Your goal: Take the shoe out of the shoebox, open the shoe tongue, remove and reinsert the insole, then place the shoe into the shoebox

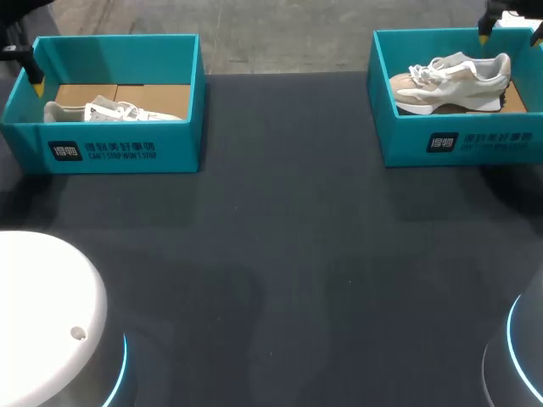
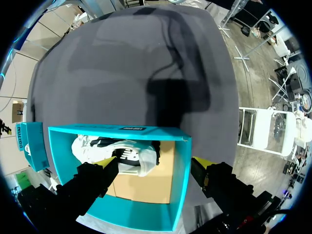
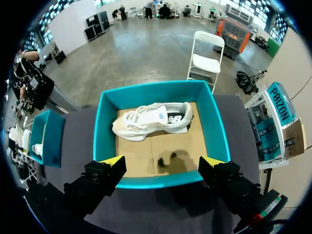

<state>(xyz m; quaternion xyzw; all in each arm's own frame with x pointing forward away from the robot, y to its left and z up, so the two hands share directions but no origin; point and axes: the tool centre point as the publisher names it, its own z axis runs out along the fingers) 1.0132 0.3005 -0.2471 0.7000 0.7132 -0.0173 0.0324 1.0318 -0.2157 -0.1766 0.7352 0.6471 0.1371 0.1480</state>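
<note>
A dark table (image 1: 280, 254) carries 2 open teal boxes at its far corners, well apart. The left box (image 1: 119, 148) sits at the far left and the right box (image 1: 458, 140) at the far right, each with a brown cardboard floor. 1 shoe is in each box. The left shoe (image 1: 110, 111) is white with loose laces and rests against the near wall of its box. The right shoe (image 1: 454, 80) is white and beige with a thick white sole and lies toward the far wall of its box. The left gripper (image 2: 156, 165) hangs above the left box (image 2: 180, 195) with its jaws wide apart and nothing held. 1 yellow tip is over the left shoe (image 2: 117, 153) and the other is outside the box's side wall. The right gripper (image 3: 163, 162) hangs above the near wall of the right box (image 3: 105, 126), jaws also wide apart and empty, with the right shoe (image 3: 153, 119) ahead of it.
</note>
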